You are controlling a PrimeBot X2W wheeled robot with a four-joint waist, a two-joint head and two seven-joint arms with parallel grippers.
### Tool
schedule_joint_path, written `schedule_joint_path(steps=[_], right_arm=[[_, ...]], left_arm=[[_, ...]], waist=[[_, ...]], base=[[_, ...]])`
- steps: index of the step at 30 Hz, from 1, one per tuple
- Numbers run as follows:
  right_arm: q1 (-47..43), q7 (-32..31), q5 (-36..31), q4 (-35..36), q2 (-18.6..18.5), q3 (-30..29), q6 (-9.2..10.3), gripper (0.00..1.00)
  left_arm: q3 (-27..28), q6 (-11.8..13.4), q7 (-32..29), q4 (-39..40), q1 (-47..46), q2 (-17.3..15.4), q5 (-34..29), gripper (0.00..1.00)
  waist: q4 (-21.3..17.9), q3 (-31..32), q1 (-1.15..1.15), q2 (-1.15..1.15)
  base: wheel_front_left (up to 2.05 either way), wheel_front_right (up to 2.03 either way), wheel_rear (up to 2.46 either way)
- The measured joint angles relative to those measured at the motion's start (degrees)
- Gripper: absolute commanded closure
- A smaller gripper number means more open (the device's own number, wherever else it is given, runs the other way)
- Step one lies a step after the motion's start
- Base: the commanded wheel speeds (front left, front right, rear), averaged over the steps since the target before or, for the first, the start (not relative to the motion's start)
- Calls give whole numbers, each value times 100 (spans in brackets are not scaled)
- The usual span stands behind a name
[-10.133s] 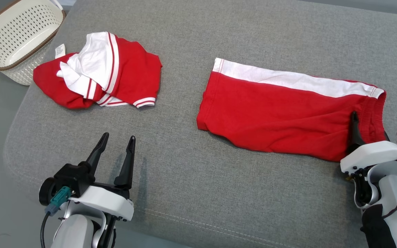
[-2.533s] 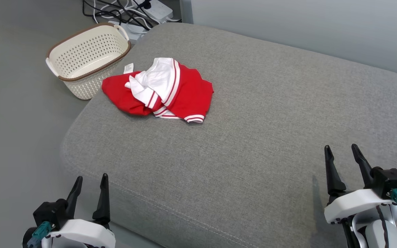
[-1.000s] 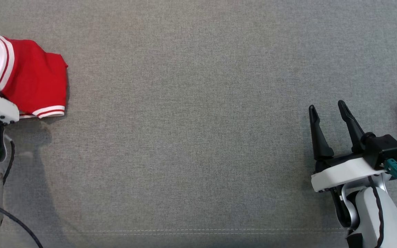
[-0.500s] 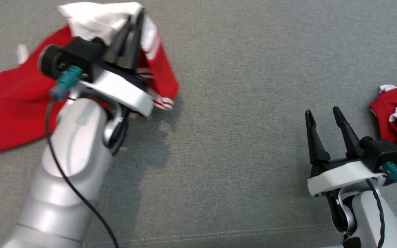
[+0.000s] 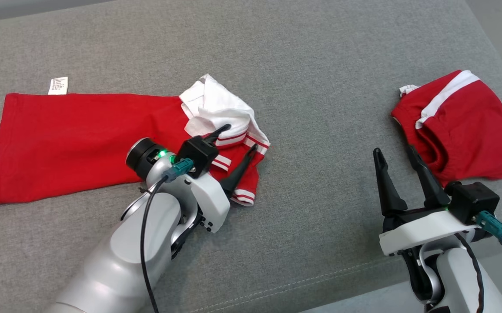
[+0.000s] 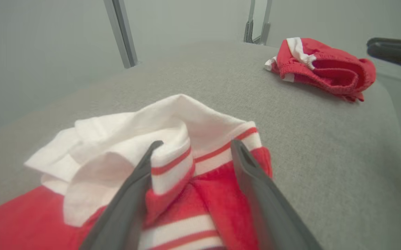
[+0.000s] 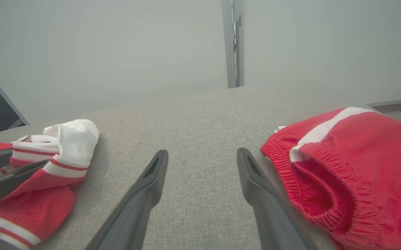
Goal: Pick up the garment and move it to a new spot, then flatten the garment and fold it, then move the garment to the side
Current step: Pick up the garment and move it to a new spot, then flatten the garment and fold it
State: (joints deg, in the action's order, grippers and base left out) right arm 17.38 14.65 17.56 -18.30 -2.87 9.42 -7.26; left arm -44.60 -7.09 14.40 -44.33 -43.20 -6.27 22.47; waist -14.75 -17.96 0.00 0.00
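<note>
Left end effector [image 5: 240,138] has opened, releasing the red shirt [image 5: 81,139] it gripped.

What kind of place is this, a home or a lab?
Probably an indoor room used for folding laundry; home or lab, I cannot tell. A grey upholstered seat has a red shirt and red shorts lying on it, with a plain pale wall behind.

Cushion [image 5: 320,65]: grey woven cloth, coarse, matt. Shirt [image 5: 81,139]: soft red knit, white ribbed trim. Shorts [image 5: 464,126], right of shirt: red knit, gathered elastic waistband. Left gripper [image 5: 241,137]: matt dark plastic; forearm shell [image 5: 120,256] glossy.
</note>
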Motion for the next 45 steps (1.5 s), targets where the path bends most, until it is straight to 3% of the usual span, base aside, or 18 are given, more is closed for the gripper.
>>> schedule_joint_path(steps=[5,9,13,17,25,35,36,37,38,45], right_arm=[[95,0,7,89,0,-59,1,0],[331,0,29,107,-10,353,1,0],[615,0,105,-193,-20,928,0,0],[880,-12,154,-745,-24,1118,1,0],[1266,-277,101,-1862,-56,1037,0,0],[1740,-413,-310,-2982,-68,486,1,1],[1769,-447,-352,-3076,-66,476,0,51],[1798,-495,-381,-3165,-66,474,0,88],[1835,-528,-391,-3256,-63,466,0,100],[2575,-310,-773,-3482,-68,125,0,100]], left_arm=[[587,11,2,168,163,-227,282,0],[1169,88,27,700,548,-374,285,0],[1505,87,26,866,1104,-311,278,0],[1782,85,26,899,1461,-201,256,0],[2076,27,26,839,1797,-26,99,0],[2203,4,26,825,1824,152,-69,0],[2207,3,26,818,1825,170,-101,0],[2210,2,26,812,1827,183,-121,0],[2209,2,26,806,1827,188,-122,0],[2096,1,26,849,1832,235,-59,0]], waist=[[298,85,0,0],[643,190,0,0],[1057,318,0,0],[1491,423,0,0],[2188,515,0,0],[2486,511,0,0],[2498,511,0,0],[2508,512,0,0],[2518,516,0,0],[2644,542,0,0]], base=[[0,0,0],[0,0,0],[0,0,0],[0,0,0],[0,0,0],[0,0,0],[0,0,0],[0,0,0],[0,0,0],[0,0,0]])
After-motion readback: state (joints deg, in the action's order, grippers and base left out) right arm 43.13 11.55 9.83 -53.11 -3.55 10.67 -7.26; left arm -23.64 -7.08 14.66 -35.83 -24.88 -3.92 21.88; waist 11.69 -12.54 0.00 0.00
